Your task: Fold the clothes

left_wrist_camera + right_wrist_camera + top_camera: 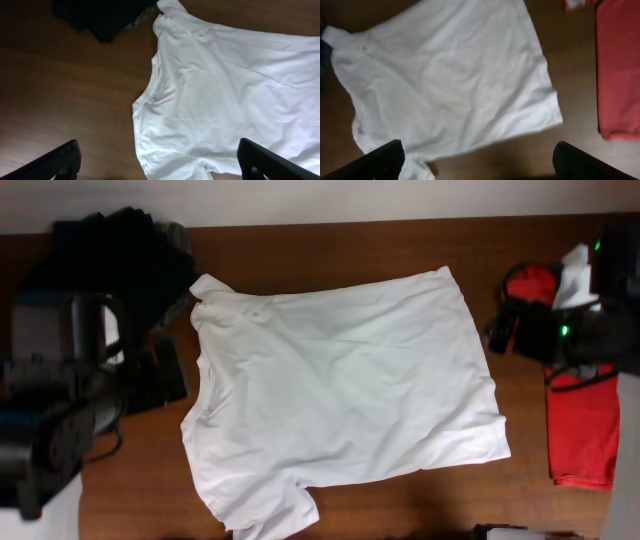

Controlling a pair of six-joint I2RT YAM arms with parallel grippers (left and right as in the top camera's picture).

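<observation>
Since white T-shirt (340,390) lies spread flat on bench (400,250), collar end near dark pile (120,240), hem end near red T-shirt (583,430), no fold looks made: whole task left. Sleeves out, slight wrinkles. Left gripper (160,165) jaws wide apart, empty, above collar side; right gripper (480,162) likewise apart, empty, over hem side.

Bare table (140,490) flanks the T-shirt (340,390); dark garments (110,245) crowd left, red shirt (583,430) right.
</observation>
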